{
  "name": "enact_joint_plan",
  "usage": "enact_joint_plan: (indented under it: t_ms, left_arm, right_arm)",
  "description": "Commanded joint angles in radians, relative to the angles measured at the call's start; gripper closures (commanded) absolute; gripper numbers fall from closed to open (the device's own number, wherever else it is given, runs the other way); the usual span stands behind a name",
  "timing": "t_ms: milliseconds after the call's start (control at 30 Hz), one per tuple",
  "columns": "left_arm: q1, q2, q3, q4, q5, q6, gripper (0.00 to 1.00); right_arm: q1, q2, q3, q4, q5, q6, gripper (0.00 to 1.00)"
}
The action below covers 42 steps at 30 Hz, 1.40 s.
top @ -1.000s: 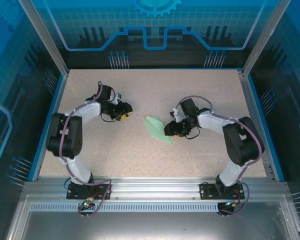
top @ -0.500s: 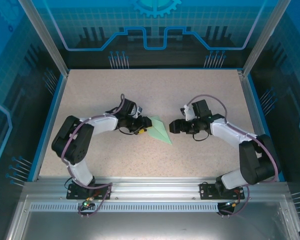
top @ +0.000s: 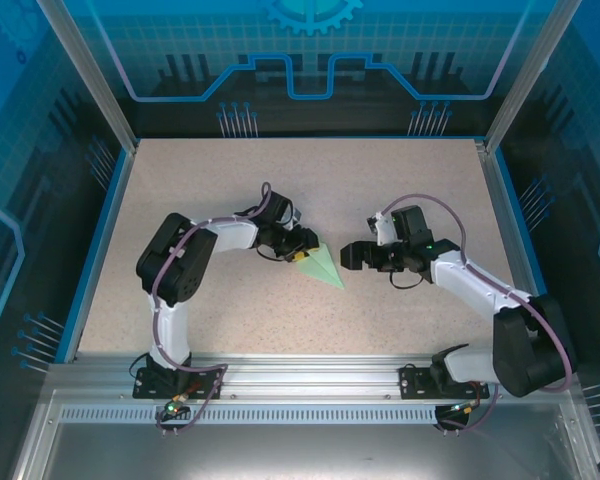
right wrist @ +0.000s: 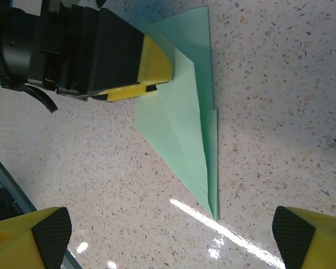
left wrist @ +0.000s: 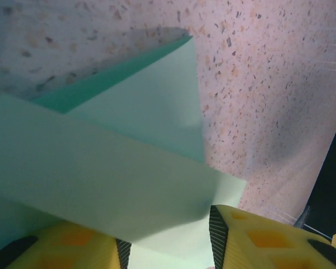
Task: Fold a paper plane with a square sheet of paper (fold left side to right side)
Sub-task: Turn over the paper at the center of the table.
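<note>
Mint-green thin paper, folded to a slim pointed dart: the paper plane (top: 322, 267) lies flat at centre frame on the speckled beige counter (top: 410, 180), tip toward lower right. Black, yellow-tipped left claw (top: 302, 254) sits at its upper-left edge, touching. Black right claw (top: 346, 255) is just right of it, apart.

Left wrist view: paper plane (left wrist: 129, 168) spans left and centre, one flap overlapping another. Yellow pads (left wrist: 257, 241) at the bottom edge stand partly spread, paper lying in the gap between them.

Right wrist view: paper plane (right wrist: 187, 134) at upper centre, tip pointing down. Left claw (right wrist: 151, 67) rests on its upper-left edge. Right claw (right wrist: 171, 235) spread wide, fingers (right wrist: 50, 235) at both lower corners, off the paper.
</note>
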Motion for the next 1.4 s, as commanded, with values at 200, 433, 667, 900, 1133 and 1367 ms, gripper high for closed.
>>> enact_joint_plan:
  t_ms: [200, 433, 667, 900, 1133, 1367]
  left_arm:
    - [-0.017, 0.022, 0.042, 0.026, 0.025, -0.003, 0.78]
    - [-0.016, -0.037, 0.073, -0.003, 0.028, 0.035, 0.86]
    - [-0.017, -0.123, 0.139, -0.026, 0.056, 0.102, 0.87]
    - [-0.016, -0.220, 0.285, -0.067, 0.104, 0.225, 0.86]
    - [-0.018, -0.361, 0.259, 0.183, 0.156, 0.235, 0.86]
    - [-0.032, -0.454, 0.105, 0.398, 0.222, 0.186, 0.86]
  right_arm:
    - [-0.057, -0.070, -0.044, 0.059, -0.088, 0.044, 0.01]
    - [-0.125, -0.123, -0.058, 0.026, -0.131, 0.050, 0.00]
    - [-0.228, -0.174, -0.138, 0.104, -0.302, 0.090, 0.01]
    - [-0.301, -0.183, -0.114, 0.324, -0.500, 0.175, 0.01]
    - [-0.304, -0.213, 0.006, 0.431, -0.579, 0.135, 0.01]
    - [-0.272, -0.203, -0.009, 0.524, -0.600, 0.128, 0.01]
